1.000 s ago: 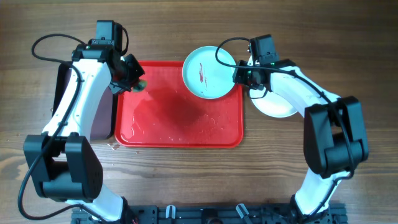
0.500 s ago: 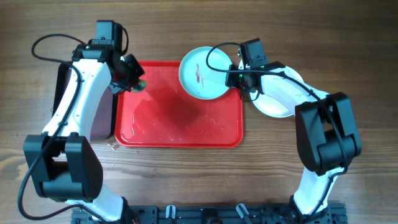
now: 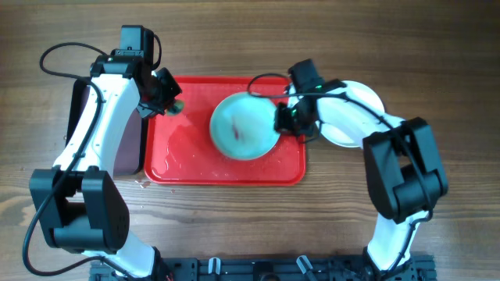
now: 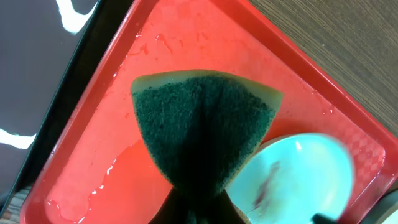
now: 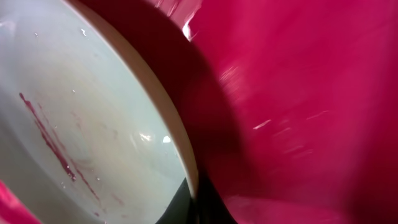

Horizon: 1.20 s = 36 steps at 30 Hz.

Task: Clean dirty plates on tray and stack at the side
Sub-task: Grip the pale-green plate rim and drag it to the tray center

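Right gripper (image 3: 283, 120) jaws shut on 3 o'clock rim of pale turquoise round plate (image 3: 242, 127) w/ dark red smear. The plate is over the right half of bright red rectangular plastic tray (image 3: 187, 160), inside its rim. Left gripper (image 3: 170, 102) jaws clamp green scouring sponge (image 4: 202, 130) at tray's 10 o'clock corner. Tray's 7 o'clock area bare, wet. White round plate (image 3: 342, 139) on worktop, beside tray's 3 o'clock edge.

Identify two arms of identical build. The left arm (image 3: 101, 117) and the right arm (image 3: 402, 168) each have smooth white link covers set between bulky black joint housings (image 3: 78, 211). A thin black cable (image 3: 58, 51) loops out near each wrist. The left gripper (image 3: 173, 105) and the right gripper (image 3: 283, 121) are black. A black rail (image 3: 258, 269) carries both bases at the near edge.
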{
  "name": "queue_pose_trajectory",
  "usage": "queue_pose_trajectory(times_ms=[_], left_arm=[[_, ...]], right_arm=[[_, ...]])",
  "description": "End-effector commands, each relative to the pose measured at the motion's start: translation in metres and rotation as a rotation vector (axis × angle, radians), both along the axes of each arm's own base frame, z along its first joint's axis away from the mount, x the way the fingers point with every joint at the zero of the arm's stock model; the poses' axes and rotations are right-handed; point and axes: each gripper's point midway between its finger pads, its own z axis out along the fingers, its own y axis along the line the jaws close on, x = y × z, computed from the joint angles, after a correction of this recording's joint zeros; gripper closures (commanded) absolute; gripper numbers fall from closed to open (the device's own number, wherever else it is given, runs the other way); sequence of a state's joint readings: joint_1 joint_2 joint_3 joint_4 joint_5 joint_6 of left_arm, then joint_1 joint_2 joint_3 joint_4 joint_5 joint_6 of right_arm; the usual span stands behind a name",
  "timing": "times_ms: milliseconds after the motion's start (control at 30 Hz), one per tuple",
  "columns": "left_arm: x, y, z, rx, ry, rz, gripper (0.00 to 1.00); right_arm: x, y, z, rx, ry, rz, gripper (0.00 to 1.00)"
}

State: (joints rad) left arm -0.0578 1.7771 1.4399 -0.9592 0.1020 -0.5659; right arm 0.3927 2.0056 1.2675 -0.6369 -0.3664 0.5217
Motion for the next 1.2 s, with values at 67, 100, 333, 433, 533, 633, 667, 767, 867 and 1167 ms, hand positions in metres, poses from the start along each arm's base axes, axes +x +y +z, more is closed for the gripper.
queue_pose_trajectory(times_ms=[67, 100, 333, 433, 533, 633, 667, 767, 867, 1167], left_arm=[[-0.002, 0.005, -0.005, 0.021, 0.011, -0.004, 0.96], [-0.002, 0.005, -0.005, 0.022, 0.011, -0.003, 0.96], [-0.001, 0.007, -0.005, 0.035, 0.01, 0.0, 0.96], [-0.001, 0.007, -0.005, 0.035, 0.011, 0.0, 0.96], [-0.001, 0.007, -0.005, 0.036, 0.011, 0.0, 0.96], [-0.001, 0.009, -0.005, 0.048, 0.01, 0.003, 0.96], [-0.001, 0.01, -0.005, 0.05, 0.01, 0.004, 0.96], [-0.001, 0.01, -0.006, 0.05, 0.01, 0.004, 0.96], [-0.001, 0.01, -0.006, 0.05, 0.012, 0.004, 0.96], [-0.002, 0.005, -0.012, 0.05, 0.028, -0.008, 0.96]], right_arm=[[-0.032, 0.043, 0.001, 0.097, 0.043, 0.151, 0.74], [-0.032, 0.046, 0.002, 0.104, 0.033, 0.174, 0.68], [-0.006, 0.049, 0.006, 0.122, -0.115, 0.241, 0.48], [0.015, 0.042, 0.004, 0.067, -0.202, 0.219, 0.46], [0.029, 0.039, 0.004, 0.029, -0.26, 0.203, 0.45], [0.034, 0.042, 0.0, 0.037, -0.281, 0.205, 0.45], [0.035, 0.042, -0.002, 0.037, -0.281, 0.205, 0.45], [0.038, 0.044, -0.012, 0.038, -0.282, 0.205, 0.46], [0.037, 0.044, -0.018, 0.04, -0.268, 0.197, 0.62], [0.031, 0.042, -0.02, 0.044, -0.192, 0.095, 0.96]])
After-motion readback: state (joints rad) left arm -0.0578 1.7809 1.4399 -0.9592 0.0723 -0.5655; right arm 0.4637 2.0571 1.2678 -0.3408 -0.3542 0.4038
